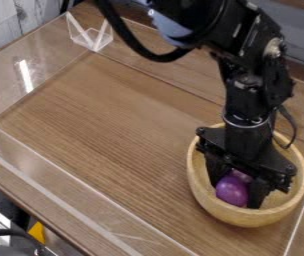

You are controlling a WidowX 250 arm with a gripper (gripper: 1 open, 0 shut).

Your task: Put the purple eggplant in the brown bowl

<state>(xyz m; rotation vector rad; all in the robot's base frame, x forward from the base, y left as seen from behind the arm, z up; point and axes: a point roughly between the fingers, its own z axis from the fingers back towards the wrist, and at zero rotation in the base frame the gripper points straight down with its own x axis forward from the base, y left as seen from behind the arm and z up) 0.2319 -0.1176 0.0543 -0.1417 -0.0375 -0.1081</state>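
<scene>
One black end effector (243, 187) points straight down inside the one large round light-brown wooden bowl (206, 188), fingers spread apart either side of the one small glossy purple toy eggplant (231, 187); whether they press it cannot be told. Eggplant sits in the bowl. Bowl stands on the wood-grain desk (101, 110), near its right edge.

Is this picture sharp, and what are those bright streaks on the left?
In the camera view, the only one, everything looks soft and low in detail; the purple eggplant in the brown bowl is a smooth blob between the dark jaws of the gripper. The streaks are glare on the clear plastic walls around the wooden table; the arm's black parts hide detail.
</scene>
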